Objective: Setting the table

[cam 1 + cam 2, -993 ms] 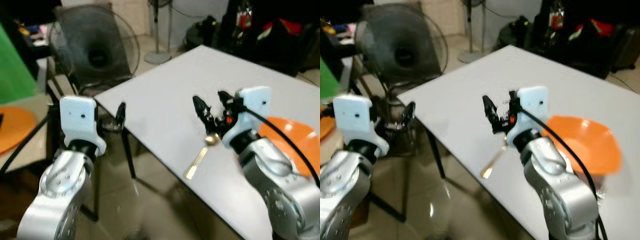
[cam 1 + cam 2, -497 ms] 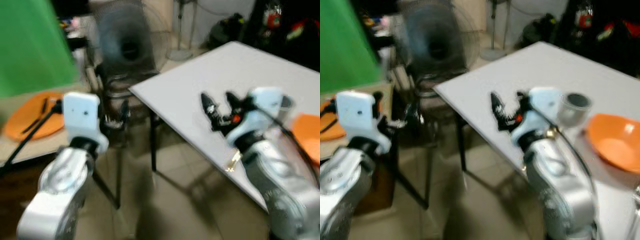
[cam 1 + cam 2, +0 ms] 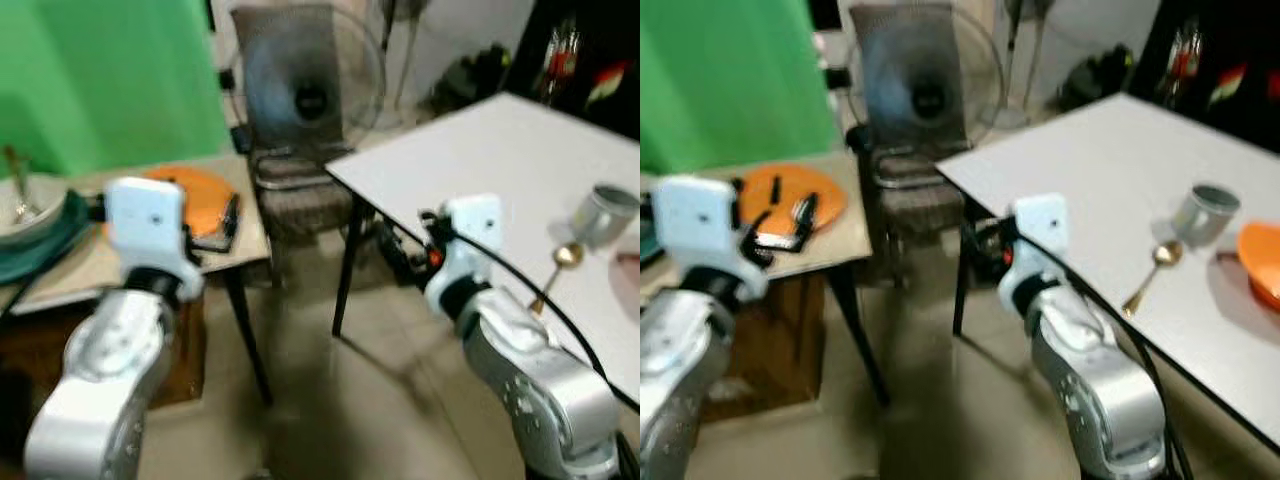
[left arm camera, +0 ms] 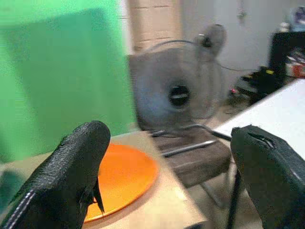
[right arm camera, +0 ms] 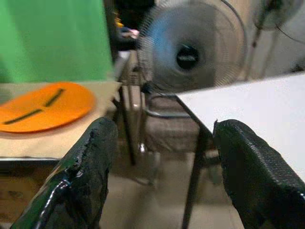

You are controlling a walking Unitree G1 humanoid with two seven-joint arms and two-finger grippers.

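1. Left end effector: two black fingers spread wide, released, nothing between them. Held in the air, facing the low bench.
2. Right end effector: two black fingers spread wide, released, nothing held. Held in the air off the near corner of the white bench.
3. White rectangular bench: to the right of the right end effector, its corner near that end effector.
4. Gold metal spoon: lying flat on the white bench, well to the right of the right end effector, bowl end towards the tin.
5. Small grey metal tin: on the white bench just beyond the spoon, appears tilted; blurred.
6. Orange bowl: on the white bench at the far right, cut by the picture edge.
7. Low tan wooden bench: ahead of the left end effector.
8. Flat round orange plate: on the low bench, dark utensils lying on it; kind cannot be told.
9. Grey round floor fan: beyond both end effectors, between the two benches.
10. Green backdrop: behind the low bench.
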